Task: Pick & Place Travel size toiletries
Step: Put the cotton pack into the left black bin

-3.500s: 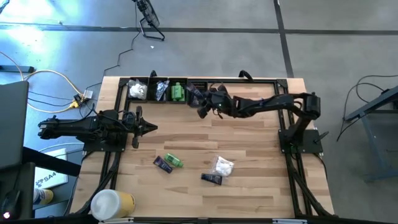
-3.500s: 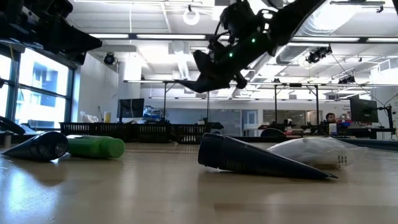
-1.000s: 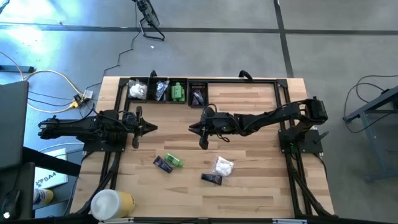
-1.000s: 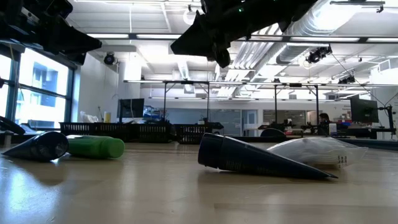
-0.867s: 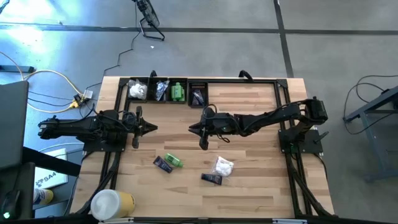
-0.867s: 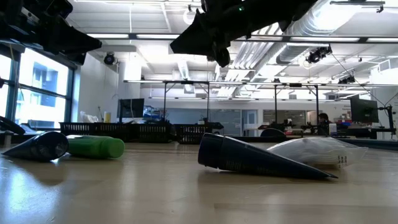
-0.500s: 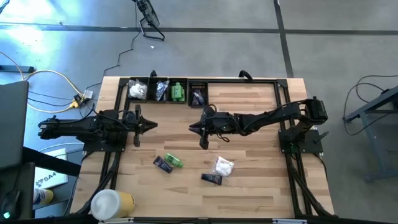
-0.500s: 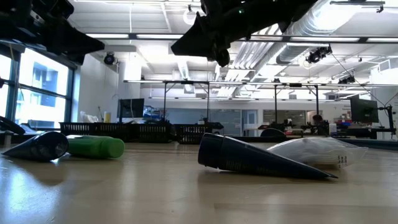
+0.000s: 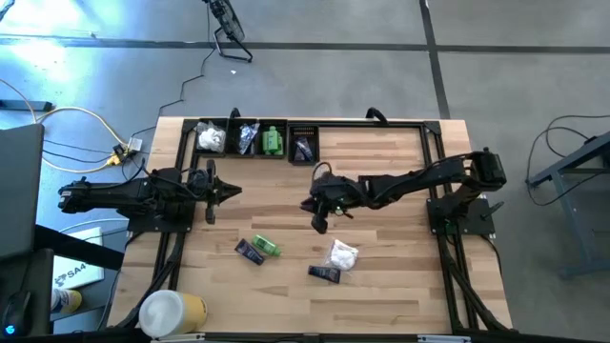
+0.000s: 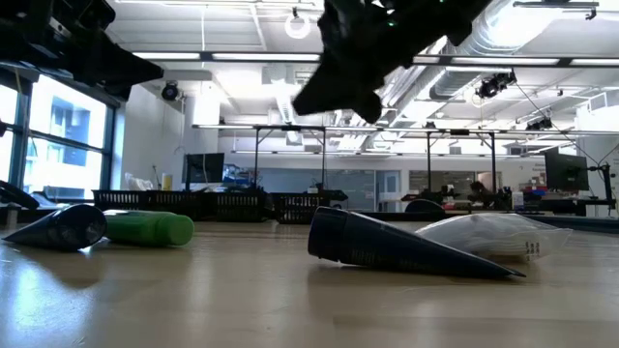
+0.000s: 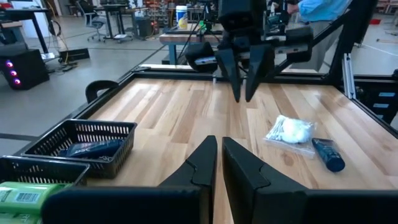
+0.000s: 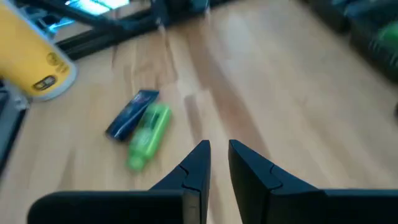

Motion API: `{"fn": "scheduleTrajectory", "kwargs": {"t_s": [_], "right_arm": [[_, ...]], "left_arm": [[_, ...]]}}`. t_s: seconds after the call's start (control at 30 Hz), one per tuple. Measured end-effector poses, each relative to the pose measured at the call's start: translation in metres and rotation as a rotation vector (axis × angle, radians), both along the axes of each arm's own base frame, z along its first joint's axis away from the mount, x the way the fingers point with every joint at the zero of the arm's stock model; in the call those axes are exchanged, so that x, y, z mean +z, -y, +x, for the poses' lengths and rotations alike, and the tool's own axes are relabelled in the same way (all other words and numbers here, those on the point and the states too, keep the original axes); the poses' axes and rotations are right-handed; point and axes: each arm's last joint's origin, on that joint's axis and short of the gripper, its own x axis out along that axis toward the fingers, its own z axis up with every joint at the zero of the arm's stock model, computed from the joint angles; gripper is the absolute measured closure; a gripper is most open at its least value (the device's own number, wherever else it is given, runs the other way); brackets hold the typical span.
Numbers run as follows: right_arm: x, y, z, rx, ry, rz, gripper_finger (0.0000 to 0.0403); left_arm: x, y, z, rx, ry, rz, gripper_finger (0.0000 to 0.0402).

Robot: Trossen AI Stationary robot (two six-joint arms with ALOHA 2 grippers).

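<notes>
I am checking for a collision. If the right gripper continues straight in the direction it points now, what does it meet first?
Probably only the bare wooden table. The right gripper, empty, points down at open wood; the green bottle lies off to one side. Depth is unclear.

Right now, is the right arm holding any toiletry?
No: the right gripper shows nothing between its near-shut jaws, and the green bottle lies on the table.

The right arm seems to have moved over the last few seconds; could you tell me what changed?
The right hand pulled back from the far trays to mid-table, empty, now edging toward the loose toiletries. The left hand and every item stayed put.
</notes>
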Motion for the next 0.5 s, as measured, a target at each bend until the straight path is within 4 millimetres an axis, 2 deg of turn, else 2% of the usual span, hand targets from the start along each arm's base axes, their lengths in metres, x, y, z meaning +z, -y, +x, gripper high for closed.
{"fn": "scheduleTrajectory", "kwargs": {"t_s": [0.23, 0.5], "right_arm": [[-0.008, -0.007, -0.013, 0.026, -0.176, 0.203, 0.0353], [-0.018, -0.014, -0.024, 0.087, -0.335, 0.203, 0.0353]], "left_arm": [[0.000, 0.000, 0.000, 0.017, 0.000, 0.001, 0.0380], [0.000, -0.001, 0.000, 0.018, 0.000, 0.001, 0.0380]]}}
